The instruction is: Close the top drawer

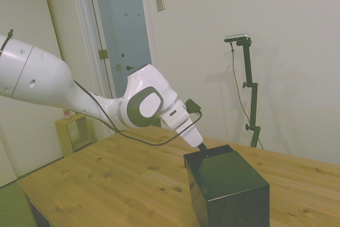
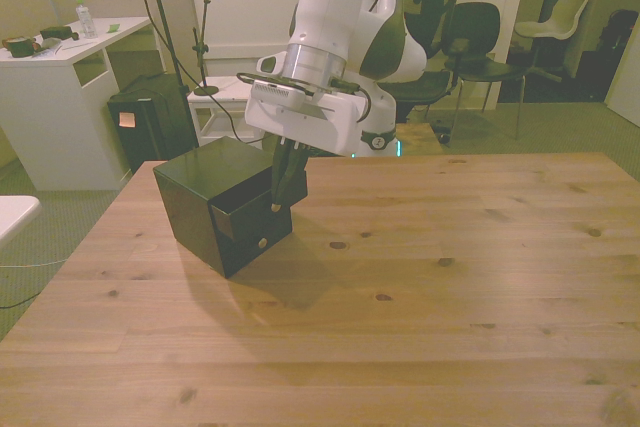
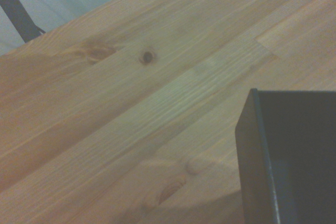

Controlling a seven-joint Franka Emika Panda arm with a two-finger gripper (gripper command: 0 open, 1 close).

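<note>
The small black cabinet (image 2: pixel 195 197) stands on the wooden table toward the front view's left. Its top drawer (image 2: pixel 243 215) sticks out a little from the cabinet's face, above a lower drawer with a small knob (image 2: pixel 262 242). My gripper (image 2: pixel 277 205) points down with its dark fingers close together, their tips against the top drawer's front face, at its knob, holding nothing. From the side, the gripper (image 1: pixel 202 146) reaches down behind the thin black lip of the top drawer (image 1: pixel 212 151) at the cabinet's (image 1: pixel 228 190) far top edge. The wrist view catches a black corner of the cabinet (image 3: pixel 294 156) over the table.
The wooden table (image 2: pixel 420 287) stretches wide to the front view's right of the cabinet. Behind it are a white desk (image 2: pixel 60 97), a black box on the floor (image 2: pixel 150 122) and black chairs (image 2: pixel 470 37). A small wooden shelf (image 1: pixel 74 131) stands by the door.
</note>
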